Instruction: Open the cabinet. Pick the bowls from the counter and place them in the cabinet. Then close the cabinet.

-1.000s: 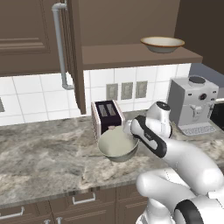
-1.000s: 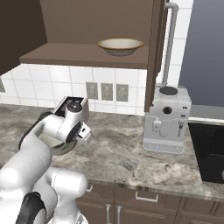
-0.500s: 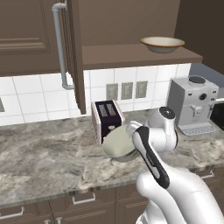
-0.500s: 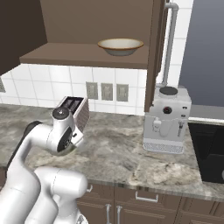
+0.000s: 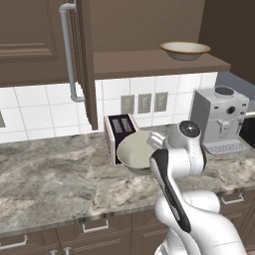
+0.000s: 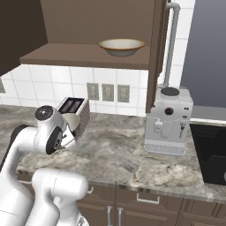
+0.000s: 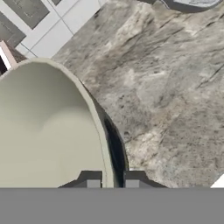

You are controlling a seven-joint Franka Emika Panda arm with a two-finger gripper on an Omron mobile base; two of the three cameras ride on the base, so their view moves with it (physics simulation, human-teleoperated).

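The arm is bending forward over the counter point(image 5: 60, 184), its end effector point(image 7: 112, 183) pinching the rim of the greyish-cream bowl point(image 5: 135, 151), tilting it beside the toaster point(image 5: 119, 133).

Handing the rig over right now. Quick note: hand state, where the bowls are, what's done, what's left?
Hand: shut on the rim of the plain bowl, which is tilted beside the toaster above the counter.
Patterned bowl: already on the cabinet shelf.
Cabinet door: open.
Done: cabinet opened, one bowl shelved, second bowl gripped.
Left: carry the plain bowl to the shelf, release it, close the cabinet.
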